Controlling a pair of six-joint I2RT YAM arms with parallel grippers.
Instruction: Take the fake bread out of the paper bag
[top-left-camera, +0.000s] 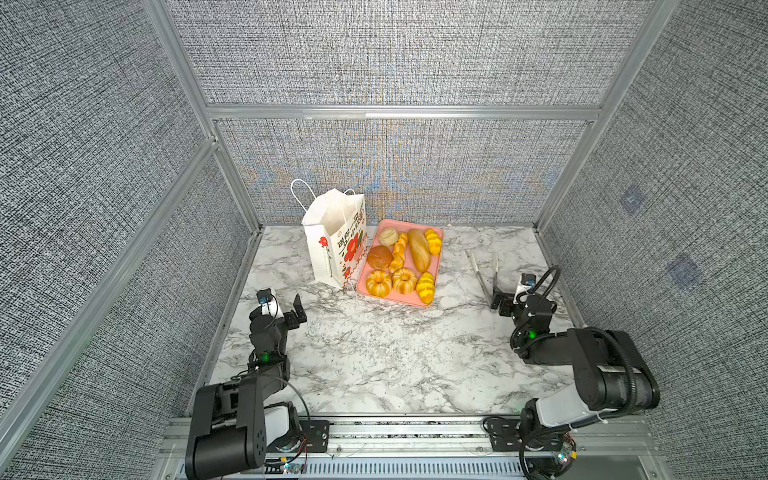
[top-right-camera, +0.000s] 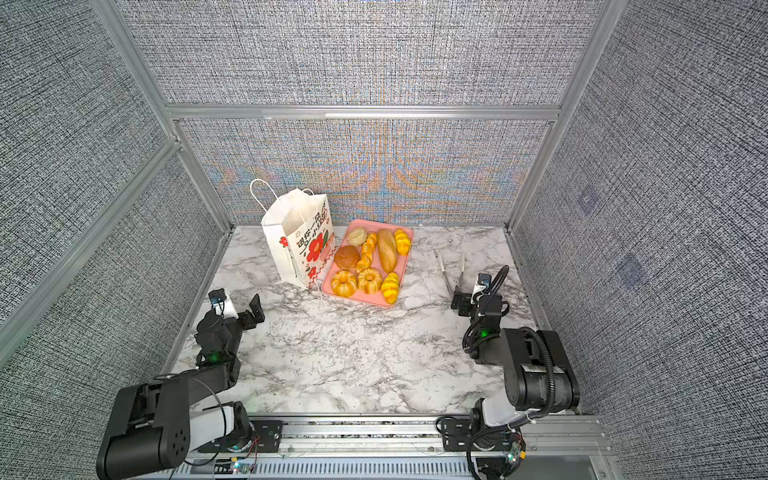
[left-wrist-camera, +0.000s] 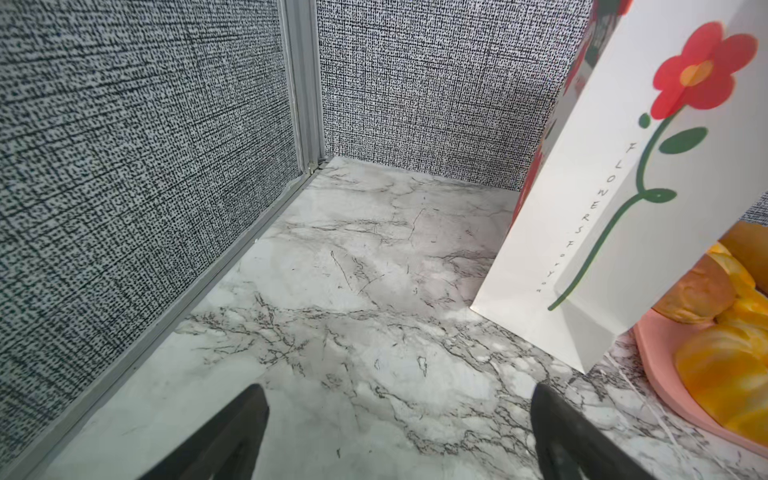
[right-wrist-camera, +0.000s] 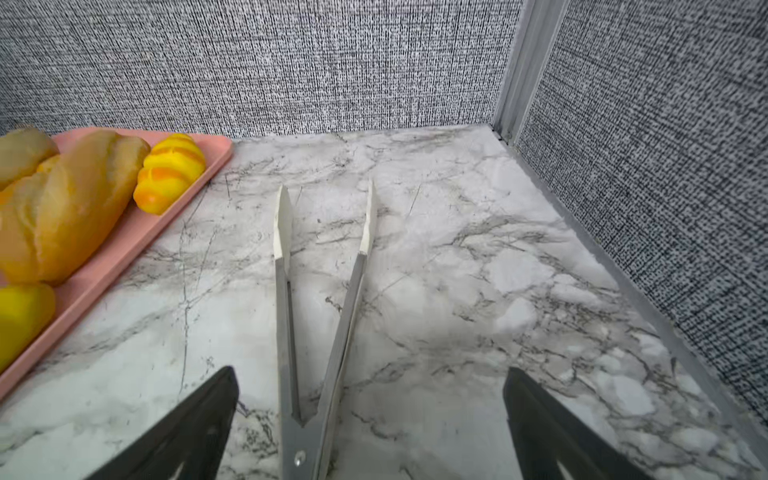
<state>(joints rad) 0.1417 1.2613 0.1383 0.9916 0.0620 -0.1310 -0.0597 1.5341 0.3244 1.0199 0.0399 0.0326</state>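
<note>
We see the fake bread (top-left-camera: 404, 279) lying on the pink tray (top-left-camera: 432, 264) near the back of the marble table (top-left-camera: 374, 353), with the paper bag (top-left-camera: 332, 245) standing upright just beside the tray's left edge, its mouth open. Our left gripper (left-wrist-camera: 399, 411) hangs low over bare tabletop in front of the bag, jaws spread wide and holding nothing. Our right gripper (right-wrist-camera: 372, 374) is just as wide open, and the hinge end of the metal tongs (right-wrist-camera: 320, 332) lies between its fingers, touched by neither.
</note>
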